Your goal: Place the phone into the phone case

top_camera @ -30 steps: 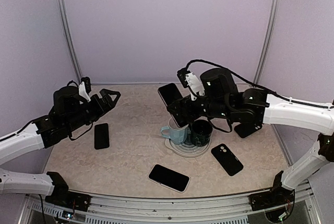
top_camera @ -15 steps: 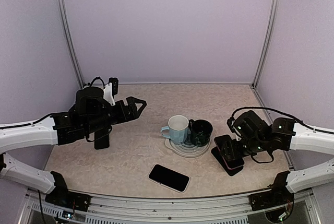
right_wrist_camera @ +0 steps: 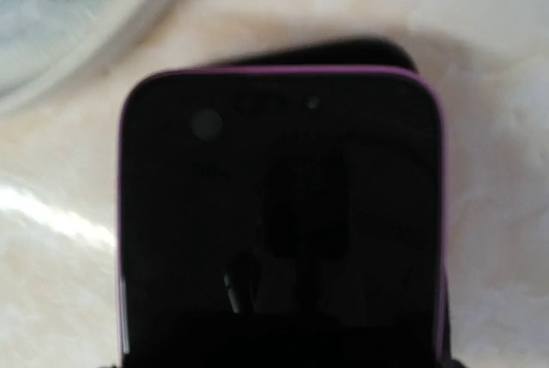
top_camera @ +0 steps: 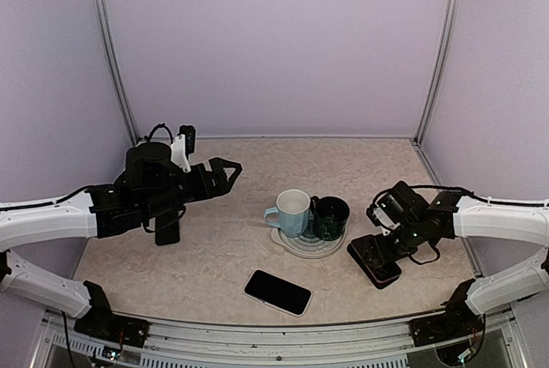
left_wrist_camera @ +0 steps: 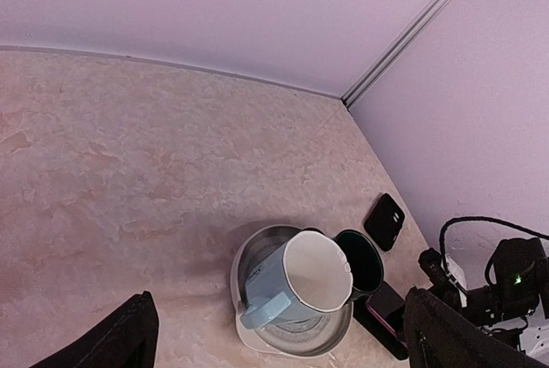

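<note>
A black phone with a purple edge (right_wrist_camera: pixel 279 214) fills the right wrist view, with a sliver of the black phone case (right_wrist_camera: pixel 377 49) showing behind its top. In the top view my right gripper (top_camera: pixel 388 232) is shut on this phone (top_camera: pixel 371 252) and holds it low and tilted over the case (top_camera: pixel 383 275), right of the mugs. The phone (left_wrist_camera: pixel 390 312) and case also show in the left wrist view. My left gripper (top_camera: pixel 226 167) is open and empty, raised above the table left of the mugs. Its fingers (left_wrist_camera: pixel 129 334) frame the bottom of the left wrist view.
A light blue mug (top_camera: pixel 290 211) and a dark green mug (top_camera: pixel 330 216) stand on a round plate (top_camera: pixel 296 246). A white-edged phone (top_camera: pixel 277 292) lies at the front. A black phone (top_camera: pixel 167 229) lies under my left arm. Another black case-like slab (left_wrist_camera: pixel 384 220) lies beyond the mugs.
My right arm carried the phone from above the back centre down to the case at the right, then settled it lower. My left gripper moved right toward the mugs, then held still.
</note>
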You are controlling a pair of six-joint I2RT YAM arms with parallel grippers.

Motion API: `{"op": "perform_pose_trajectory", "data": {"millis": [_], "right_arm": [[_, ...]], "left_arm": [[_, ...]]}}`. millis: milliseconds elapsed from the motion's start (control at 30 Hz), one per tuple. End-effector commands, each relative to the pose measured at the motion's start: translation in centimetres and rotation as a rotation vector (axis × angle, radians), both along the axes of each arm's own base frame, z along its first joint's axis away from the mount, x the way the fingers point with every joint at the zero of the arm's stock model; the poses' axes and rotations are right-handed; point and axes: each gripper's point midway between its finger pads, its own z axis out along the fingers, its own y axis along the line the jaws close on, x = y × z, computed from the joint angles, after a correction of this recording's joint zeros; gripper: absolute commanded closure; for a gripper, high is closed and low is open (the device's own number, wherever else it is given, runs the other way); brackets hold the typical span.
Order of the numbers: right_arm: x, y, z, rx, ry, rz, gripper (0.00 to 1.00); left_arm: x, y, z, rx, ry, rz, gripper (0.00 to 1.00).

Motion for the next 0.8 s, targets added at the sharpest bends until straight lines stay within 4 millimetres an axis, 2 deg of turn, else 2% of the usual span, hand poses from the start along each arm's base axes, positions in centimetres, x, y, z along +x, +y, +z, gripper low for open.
{"op": "perform_pose_trajectory", "data": {"millis": [0, 67, 167, 300, 533, 767], "right_arm": [[1.6, -0.1, 1.3, -0.039, -0.037, 0.028, 0.67], [1.6, 0.0, 1.1, -0.028, -0.023, 0.038, 0.63], [0.7, -1.1, -0.3, -0.076, 0.047, 0.015, 0.63], [0.5, -1.0, -1.1, -0.096, 0.085, 0.025, 0.64], [0.6, -0.9, -1.3, -0.089, 0.084, 0.032, 0.65], [0.1, -0.2, -1.2, -0.067, 0.112, 0.071, 0.67]], "left_arm": [[0.6, 0.3, 0.6, 0.016, -0.043, 0.016, 0.01], [0.8, 0.5, 0.5, 0.019, -0.044, 0.024, 0.01], [1.3, 0.8, 0.2, 0.019, -0.042, 0.032, 0.01], [1.7, 1.1, 0.2, 0.011, -0.043, 0.033, 0.01], [2.5, 2.0, -0.3, 0.003, -0.028, 0.042, 0.01], [2.6, 2.1, -0.3, 0.002, -0.029, 0.04, 0.01]]}}
